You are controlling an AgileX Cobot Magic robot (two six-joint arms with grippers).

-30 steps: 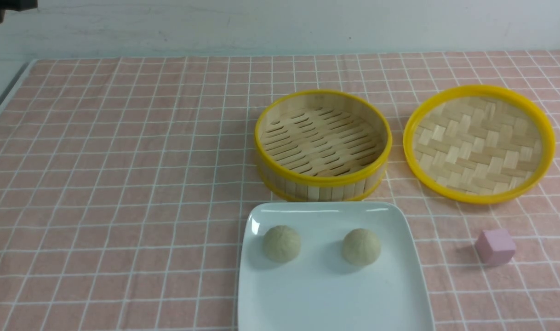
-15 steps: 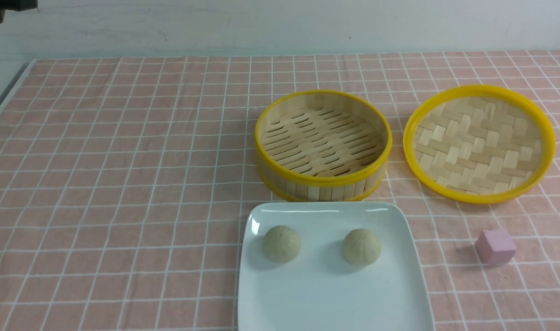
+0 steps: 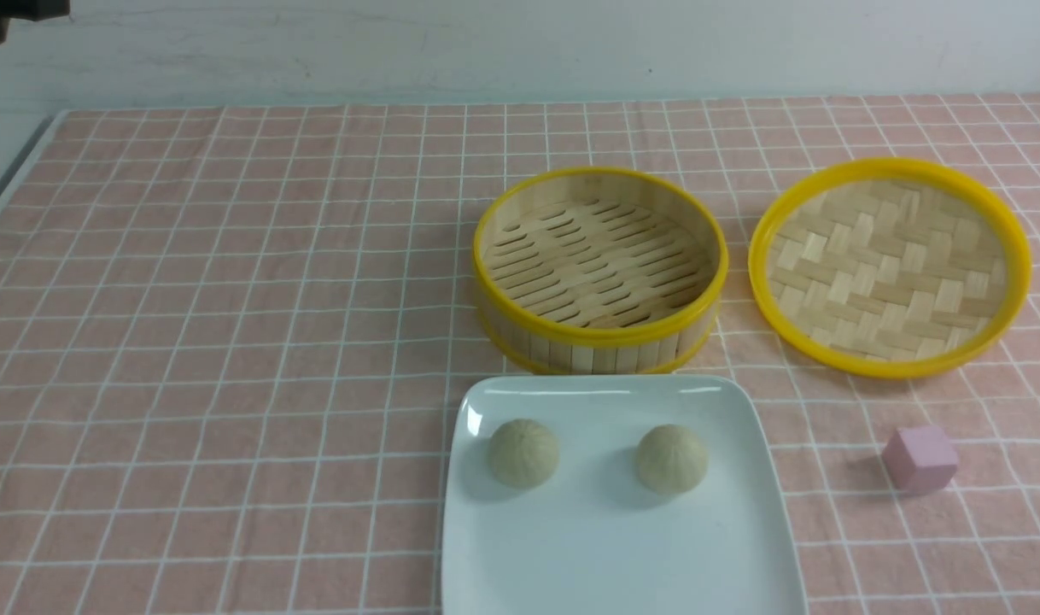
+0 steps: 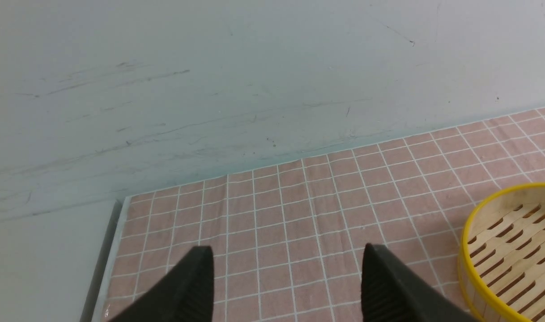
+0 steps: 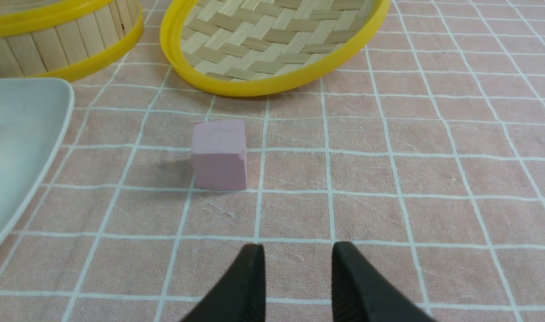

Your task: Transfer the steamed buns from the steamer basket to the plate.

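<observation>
Two cream-beige steamed buns lie side by side on the white plate [image 3: 614, 555] at the front middle, the left bun [image 3: 523, 453] and the right bun [image 3: 672, 459]. The steamer basket [image 3: 601, 337] stands just behind the plate and holds nothing. My left gripper [image 4: 287, 248] is open wide and empty, raised above the cloth near the far left wall, with the basket rim [image 4: 469, 250] off to one side. My right gripper [image 5: 298, 245] is open with a narrower gap and empty, low over the cloth, near the plate's edge [image 5: 22, 134]. Neither gripper's jaws show in the front view.
A woven yellow-rimmed lid [image 3: 891, 265] lies right of the basket, also in the right wrist view [image 5: 272, 40]. A small pink cube [image 3: 920, 459] sits right of the plate, just ahead of my right gripper [image 5: 219, 154]. A dark arm part [image 3: 16, 15] shows at top left.
</observation>
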